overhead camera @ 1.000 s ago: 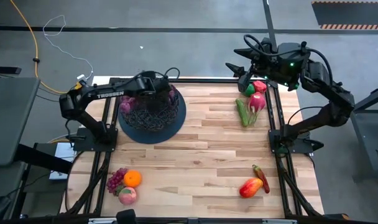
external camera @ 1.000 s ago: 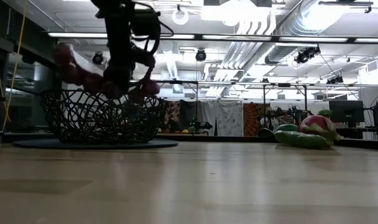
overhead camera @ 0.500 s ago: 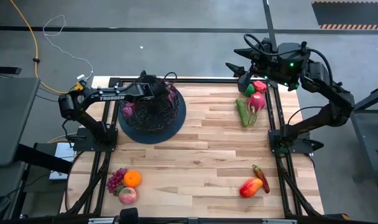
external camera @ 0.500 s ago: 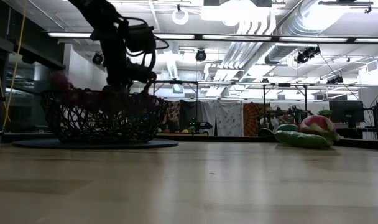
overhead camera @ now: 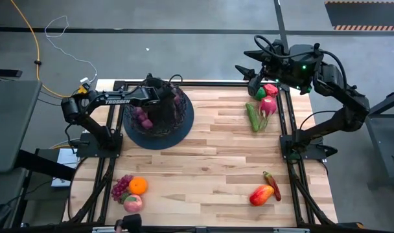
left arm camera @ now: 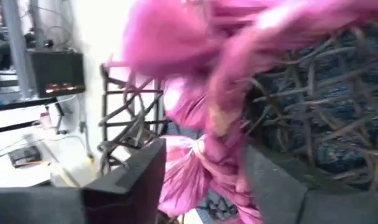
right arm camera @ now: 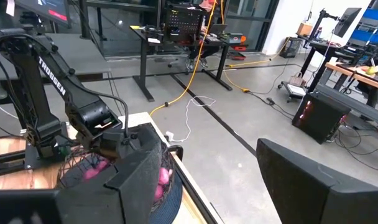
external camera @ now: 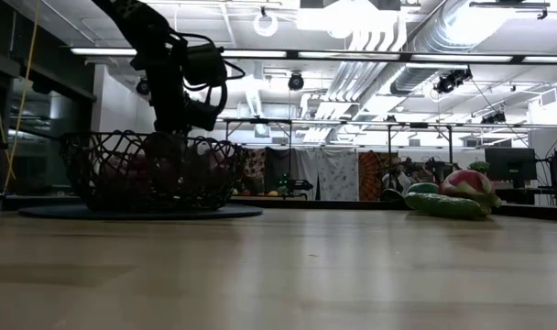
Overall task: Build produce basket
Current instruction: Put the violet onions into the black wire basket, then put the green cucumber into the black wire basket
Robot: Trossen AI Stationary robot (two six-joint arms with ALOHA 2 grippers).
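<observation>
You have one basket (overhead camera: 159, 116), one string of pink bulbs in it (overhead camera: 142, 116) and one grape bunch on the desk (overhead camera: 121, 188), plus one orange (overhead camera: 138, 186), one peach (overhead camera: 133, 203), one mango (overhead camera: 261, 194), one cucumber (overhead camera: 252, 117) and one radish (overhead camera: 267, 105).

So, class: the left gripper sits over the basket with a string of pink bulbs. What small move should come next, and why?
Probably finish opening the left gripper and lift it straight up. In the high view the string of pink bulbs already lies inside the basket, and the left wrist view shows the bulbs between the gripper's spread fingers. Rising clear would avoid dragging them back out.
</observation>
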